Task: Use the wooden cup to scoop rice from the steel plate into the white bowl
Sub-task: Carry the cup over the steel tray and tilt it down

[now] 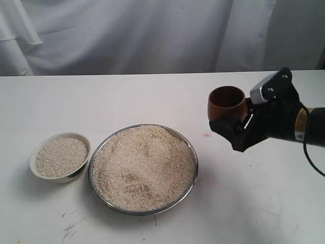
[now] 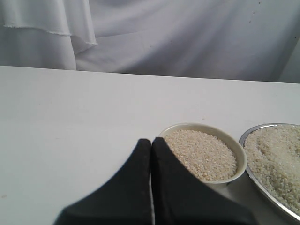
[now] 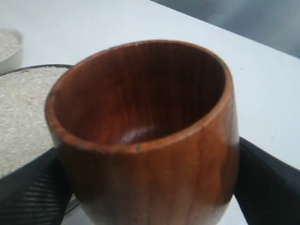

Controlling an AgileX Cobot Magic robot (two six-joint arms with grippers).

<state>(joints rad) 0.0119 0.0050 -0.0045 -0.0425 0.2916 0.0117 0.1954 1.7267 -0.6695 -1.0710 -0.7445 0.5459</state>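
The steel plate (image 1: 190,175) sits at the table's middle front, heaped with rice (image 1: 144,165). To its left stands the white bowl (image 1: 34,162), holding its own layer of grains. My right gripper (image 1: 231,119) hovers to the right of the plate, above the table, shut on the wooden cup (image 1: 227,103). The cup (image 3: 145,136) is upright and empty in the right wrist view, with a black finger on each side. My left gripper (image 2: 151,143) is out of the exterior view; its jaws are pressed together, empty, just short of the bowl (image 2: 236,152).
A white cloth backdrop (image 1: 152,35) hangs behind the white table (image 1: 244,203). Dark scuff marks (image 1: 71,226) lie near the table's front edge. A small pink spot (image 1: 207,135) marks the table right of the plate.
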